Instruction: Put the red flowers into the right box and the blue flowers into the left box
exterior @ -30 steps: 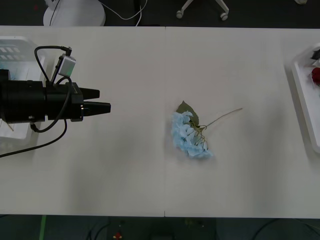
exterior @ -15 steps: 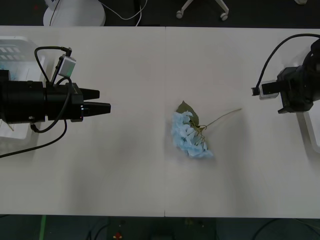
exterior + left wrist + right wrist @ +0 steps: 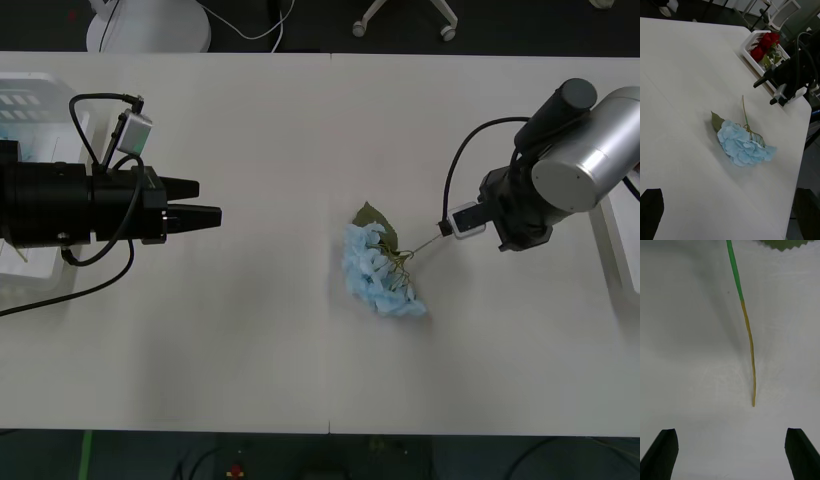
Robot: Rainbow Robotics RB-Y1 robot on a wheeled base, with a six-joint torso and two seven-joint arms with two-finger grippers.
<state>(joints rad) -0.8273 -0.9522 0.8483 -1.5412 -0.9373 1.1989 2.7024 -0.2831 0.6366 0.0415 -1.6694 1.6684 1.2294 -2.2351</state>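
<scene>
One blue flower (image 3: 380, 272) lies at the table's middle, its thin stem (image 3: 445, 233) pointing toward the right. My right arm (image 3: 545, 185) hangs over the stem's end. In the right wrist view my right gripper (image 3: 730, 438) is open, just short of the stem's yellowish tip (image 3: 753, 401), with nothing between its fingers. Open and empty, my left gripper (image 3: 208, 200) hovers at the left, well away from the blue flower (image 3: 743, 144). Red flowers (image 3: 765, 43) lie in the right box (image 3: 752, 56). The left box (image 3: 40, 95) sits behind my left arm.
The right box's rim (image 3: 612, 245) runs along the table's right edge behind my right arm. A green leaf (image 3: 375, 220) sticks out beside the blue head. Bare white tabletop (image 3: 280, 340) surrounds the flower. Chair bases stand on the floor beyond the far edge.
My right arm has come in from the right edge and now hangs over the blue flower's stem end. The left arm and the flower have not moved.
</scene>
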